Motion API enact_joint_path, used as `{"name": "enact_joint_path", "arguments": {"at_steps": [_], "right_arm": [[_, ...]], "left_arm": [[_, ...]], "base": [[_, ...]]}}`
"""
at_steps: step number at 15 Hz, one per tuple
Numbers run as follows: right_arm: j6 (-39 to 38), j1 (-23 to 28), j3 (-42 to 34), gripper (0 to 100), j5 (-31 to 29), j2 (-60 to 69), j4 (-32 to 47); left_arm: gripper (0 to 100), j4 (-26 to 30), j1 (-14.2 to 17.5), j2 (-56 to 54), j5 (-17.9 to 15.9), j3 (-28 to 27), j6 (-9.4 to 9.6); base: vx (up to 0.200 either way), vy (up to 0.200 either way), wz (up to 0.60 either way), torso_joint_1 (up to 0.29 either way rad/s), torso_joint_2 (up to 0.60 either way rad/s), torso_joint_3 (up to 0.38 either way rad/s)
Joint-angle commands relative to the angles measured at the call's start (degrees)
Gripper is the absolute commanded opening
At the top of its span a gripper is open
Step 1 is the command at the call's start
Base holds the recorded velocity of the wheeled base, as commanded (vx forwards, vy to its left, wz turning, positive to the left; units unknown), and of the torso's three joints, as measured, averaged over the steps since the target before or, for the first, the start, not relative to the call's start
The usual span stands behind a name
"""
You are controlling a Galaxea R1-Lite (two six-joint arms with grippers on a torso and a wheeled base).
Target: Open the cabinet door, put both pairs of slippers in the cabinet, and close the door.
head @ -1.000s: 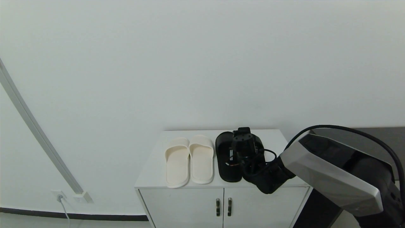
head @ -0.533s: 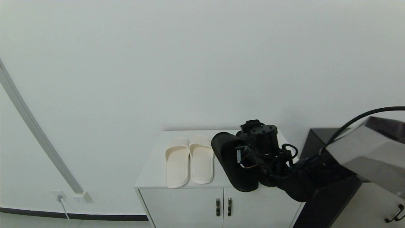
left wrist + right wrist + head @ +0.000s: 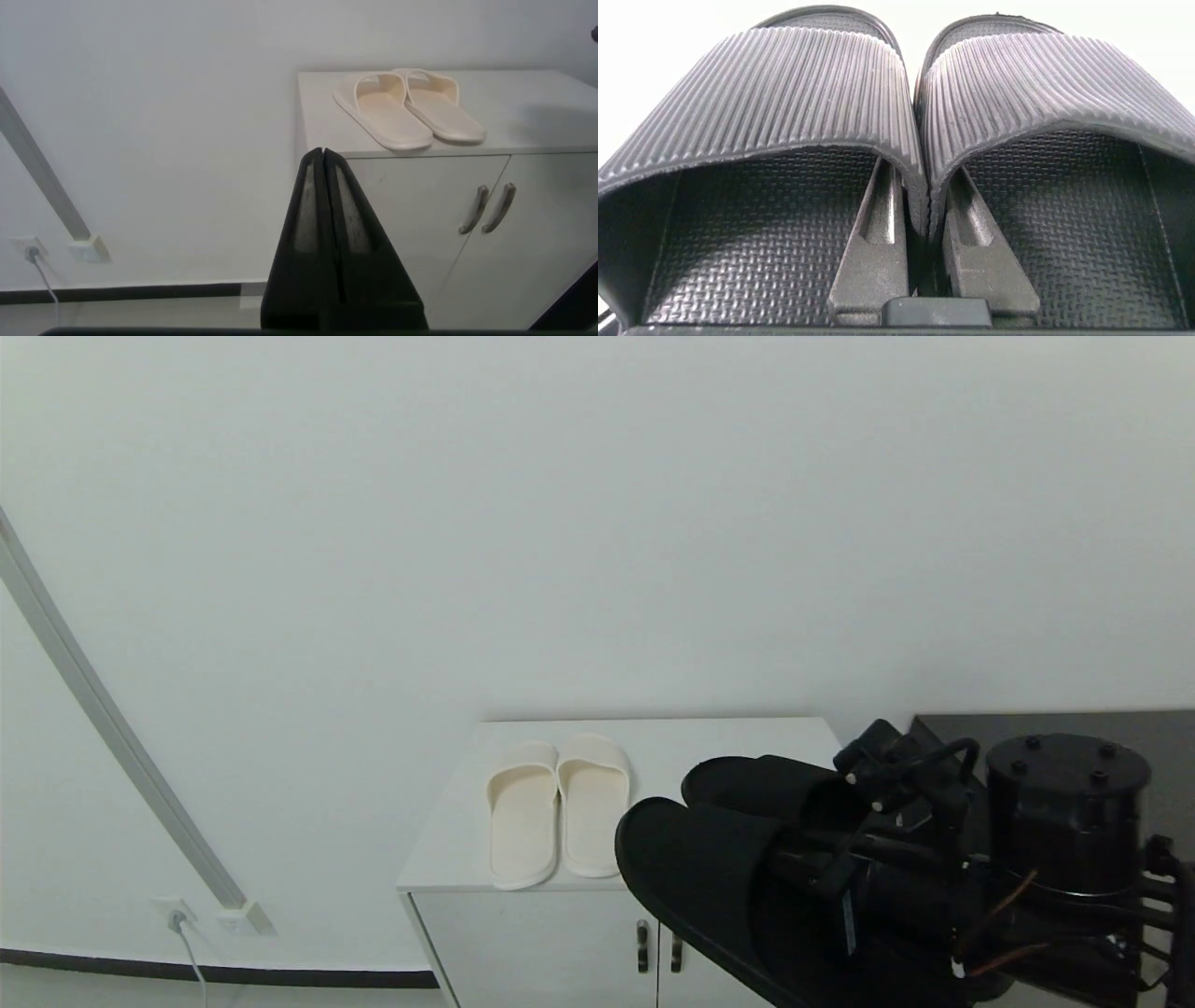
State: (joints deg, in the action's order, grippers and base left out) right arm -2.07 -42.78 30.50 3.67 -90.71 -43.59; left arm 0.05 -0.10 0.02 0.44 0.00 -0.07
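My right gripper [image 3: 822, 863] holds the pair of black slippers [image 3: 719, 868] lifted off the cabinet, close in front of the head camera, at the right. In the right wrist view its fingers [image 3: 873, 252] reach under the two ribbed straps [image 3: 915, 103] and pinch their touching inner edges together. The white slippers [image 3: 558, 807] lie side by side on the white cabinet top [image 3: 448, 845]; the left wrist view shows them [image 3: 411, 107] too. Both cabinet doors [image 3: 532, 943] are closed, handles [image 3: 642, 945] in the middle. My left gripper [image 3: 324, 163] is shut, empty, hanging to the left of the cabinet.
A white wall stands behind the cabinet. A slanted cable duct [image 3: 103, 719] runs down to a wall socket [image 3: 173, 913] at the lower left. A dark surface [image 3: 1055, 728] lies right of the cabinet. The floor left of the cabinet is open.
The right gripper has lifted the black slippers off the cabinet top and drawn them back toward me and to the right. The white slippers and the doors stayed put.
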Motion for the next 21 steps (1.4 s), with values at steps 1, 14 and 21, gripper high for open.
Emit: {"name": "enact_joint_path", "arguments": {"at_steps": [1, 14, 21], "right_arm": [[0.1, 0.4, -1.6, 0, 1.3, 2.7, -0.1], [5.0, 0.8, -7.3, 0, 5.9, 0.6, -7.6], [5.1, 1.0, -8.4, 0, 6.1, -0.1, -7.7]], "left_arm": [[0, 0.0, 0.0, 0.1, 0.1, 0.0, -0.10], [0, 0.0, 0.0, 0.1, 0.0, 0.0, -0.10], [0, 0.0, 0.0, 0.0, 0.1, 0.0, -0.10]], "base": [[0.000, 0.000, 0.00, 0.000, 0.00, 0.000], [-0.123, 0.000, 0.00, 0.002, 0.00, 0.001], [0.000, 0.000, 0.00, 0.000, 0.00, 0.000]]}}
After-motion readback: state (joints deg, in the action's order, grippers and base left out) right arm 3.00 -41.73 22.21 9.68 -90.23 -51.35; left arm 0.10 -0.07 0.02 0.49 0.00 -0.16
